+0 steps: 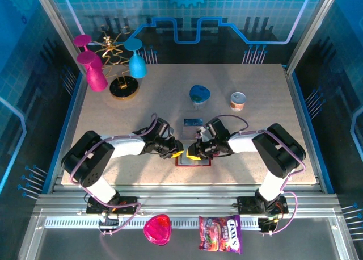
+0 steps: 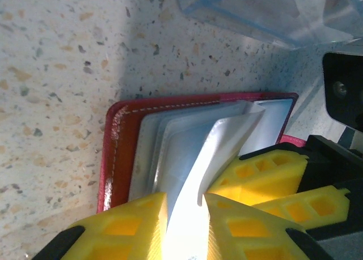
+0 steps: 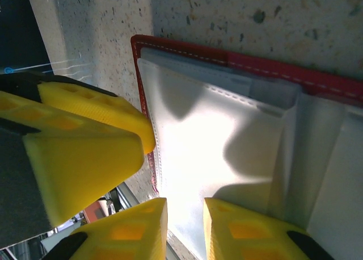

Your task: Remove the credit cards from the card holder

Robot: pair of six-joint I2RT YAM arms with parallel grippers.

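Speckled table (image 1: 113, 107), most of it bare. A rack of pink and teal glasses (image 1: 119, 61) stands in the far-left corner. A blue dish (image 1: 199, 94) and a small can (image 1: 238, 101) sit mid-far, well apart from the work.

Both arms reach in and meet at the near edge, centre. The left gripper (image 1: 177, 152) comes from the left and the right gripper (image 1: 195, 152) from the right, tips almost touching each other.

The card holder (image 1: 193, 162) lies open and flat under both tips, red cover down, long axis along the near edge. A clear tray (image 1: 193, 122) sits just beyond it.

Left gripper (image 2: 184, 200): fingers drawn together on a pale inner leaf, which is lifted and curling up off the card holder (image 2: 116, 152).

Right gripper (image 3: 184, 206): fingers close together with the near edge of the pale pocket sheet running between them, so it looks pinched, pinning the card holder (image 3: 266, 72).

Credit cards: I judge they are in the pale pockets. A grey strip (image 3: 272, 92) at a pocket mouth may be one, but I can't be sure.

Pocket mouths face the far edge, so a pull likely goes that way, with little room before the tray.
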